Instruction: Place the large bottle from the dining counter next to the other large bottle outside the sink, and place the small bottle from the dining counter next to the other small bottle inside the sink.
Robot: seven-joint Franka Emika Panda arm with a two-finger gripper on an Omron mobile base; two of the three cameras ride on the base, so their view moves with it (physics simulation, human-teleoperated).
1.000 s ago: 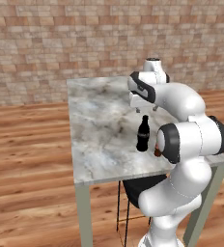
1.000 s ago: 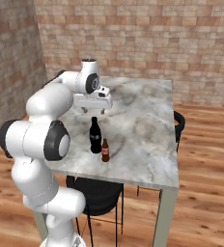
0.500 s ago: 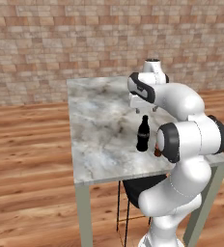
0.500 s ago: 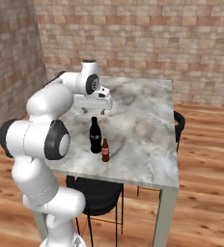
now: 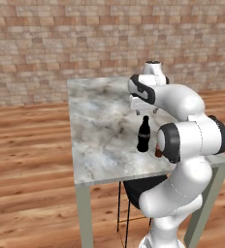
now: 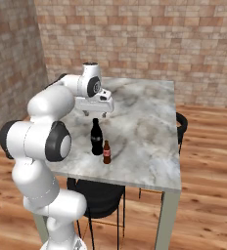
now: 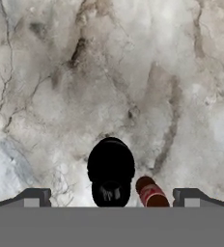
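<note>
The large bottle (image 6: 96,137), black with a grey label band and a narrow neck, stands upright on the dining counter (image 6: 145,122), near the edge that is closest to the robot's base. In the left base view the same large bottle (image 5: 143,135) stands on the marbled top (image 5: 102,126), not far from the front right part of it. Just beside it, on the side nearer the table edge, stands the small bottle (image 6: 106,152), brown with a red label and clearly shorter. The two bottles are very close, but I cannot tell if they touch. In the left base view the small bottle (image 5: 158,152) is mostly hidden behind the arm's dark elbow joint.

The hand view looks straight down on both: the large bottle (image 7: 111,172) appears as a round black shape with its cap in the lower part, and the small bottle (image 7: 151,193) lies to the right of it, showing its red label.

The gripper (image 6: 94,115) hangs above the large bottle, pointing down to the table, with a gap between it and the bottle's cap. Its jaws stand wide apart and hold nothing; in the hand view the two fingertips (image 7: 33,197) are at the far left and far right, with both bottles between them.

Under the dining counter stands a black chair (image 6: 98,197), and a second dark chair (image 6: 182,128) shows at the far side. The floor (image 5: 32,160) is wooden and the wall (image 5: 61,38) behind is of brick.
</note>
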